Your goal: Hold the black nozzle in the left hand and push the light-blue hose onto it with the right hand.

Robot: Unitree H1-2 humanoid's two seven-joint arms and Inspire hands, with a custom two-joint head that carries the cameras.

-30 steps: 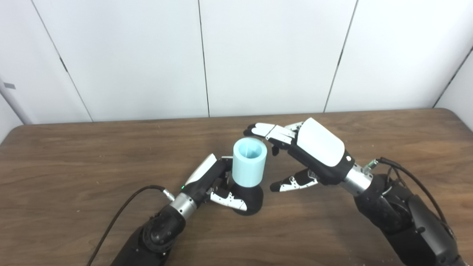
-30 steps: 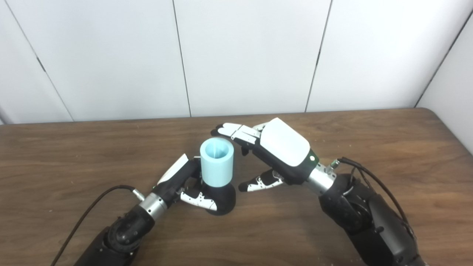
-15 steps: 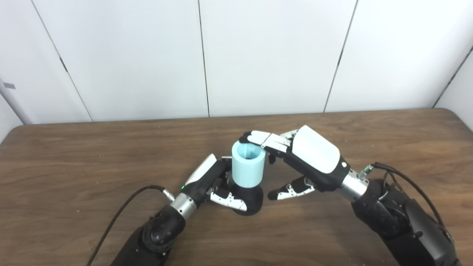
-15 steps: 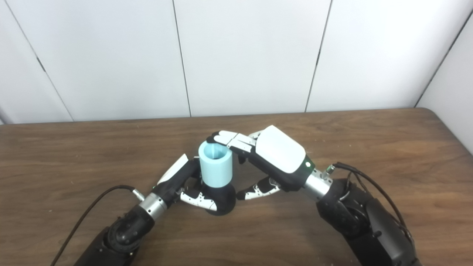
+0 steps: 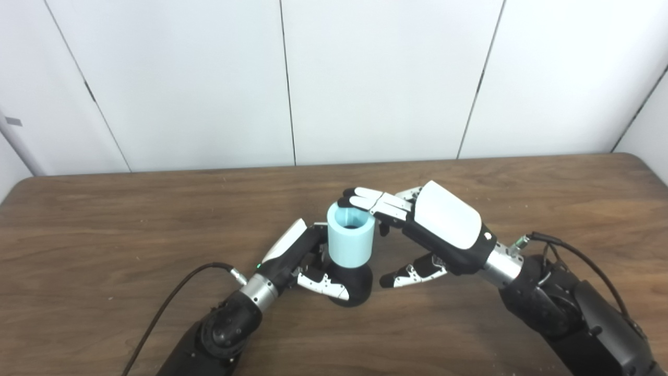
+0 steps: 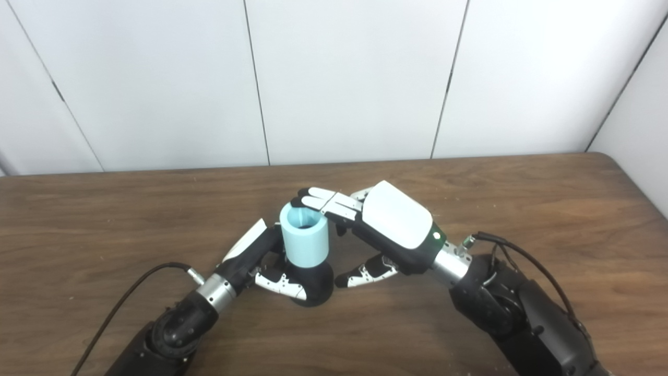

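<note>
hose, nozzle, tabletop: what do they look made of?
Light-blue hose: matte, thick-walled, holds its tube shape; looks like rigid plastic, possibly printed, not soft rubber.
Black nozzle: matte black, rounded base; probably plastic too.
Table: brown wood grain with low sheen; wood or laminate, cannot tell which.

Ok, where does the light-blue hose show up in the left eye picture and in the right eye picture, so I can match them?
Left eye view: the light-blue hose stands upright just right of picture centre, on the black nozzle.
Right eye view: the same hose sits left of centre.
Shared landmark: the right hand, whose fingers lie over the hose's open top rim, while the left hand holds the nozzle.
</note>
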